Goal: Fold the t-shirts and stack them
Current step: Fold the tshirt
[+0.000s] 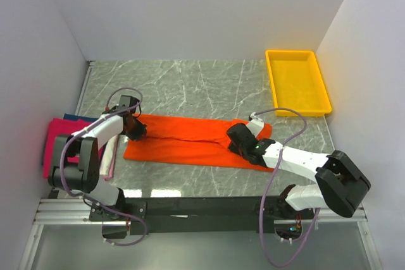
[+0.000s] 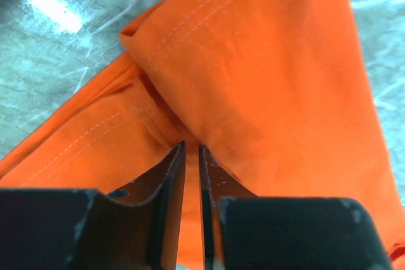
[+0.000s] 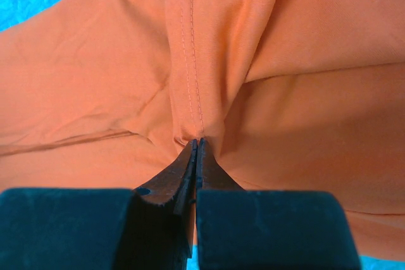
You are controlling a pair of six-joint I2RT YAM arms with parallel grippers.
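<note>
Left gripper [image 2: 191, 148] jaws are slightly apart over the orange t-shirt [image 1: 190, 140] at its left end. Right gripper [image 3: 197, 141] jaws clamp a fold near the other end.

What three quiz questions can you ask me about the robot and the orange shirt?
1. True or false: the yellow tray has no shirt in it.
2. Look at the left gripper and the right gripper. Which one pinches the orange t-shirt? A left only, B right only, C both.
3. Fill in: the pink t-shirt lies on the robot's ___ side.
Key: 1 true; 2 B; 3 left.
</note>
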